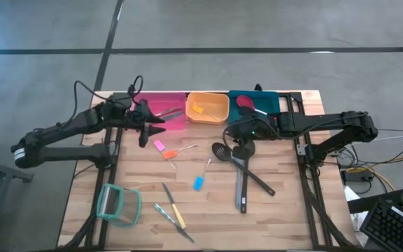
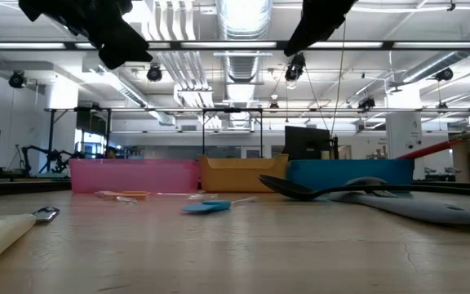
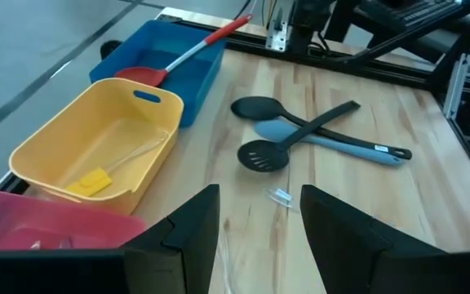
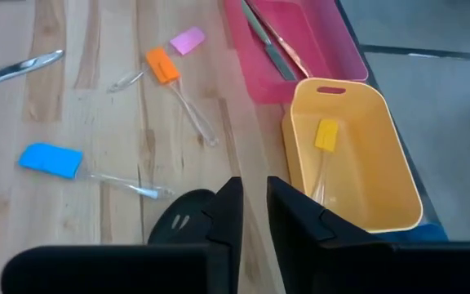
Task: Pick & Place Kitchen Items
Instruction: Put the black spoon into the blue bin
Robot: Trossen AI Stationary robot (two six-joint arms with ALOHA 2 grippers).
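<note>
High view: near edge, teal-rimmed clear container (image 1: 118, 204) and yellow-handled metal knives (image 1: 173, 212); mid-table, blue-headed spatula (image 1: 199, 181) amid bare wood, black and grey spoons (image 1: 240, 171) crossed. Right gripper (image 1: 238, 132) above them, fingers narrowly parted, empty. Left gripper (image 1: 144, 126), part open, beside pink bin (image 1: 166, 110); orange bin (image 1: 207, 108), teal bin (image 1: 254, 103) along far edge.

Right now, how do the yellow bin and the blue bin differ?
The yellow bin holds a small clear-handled piece with a yellow head; the blue bin holds a red spoon whose handle sticks out over the rim. The yellow bin sits in the middle of the row, next to the pink bin; the blue bin sits at the row's end. Both are open, upright, at the table's far edge.
</note>
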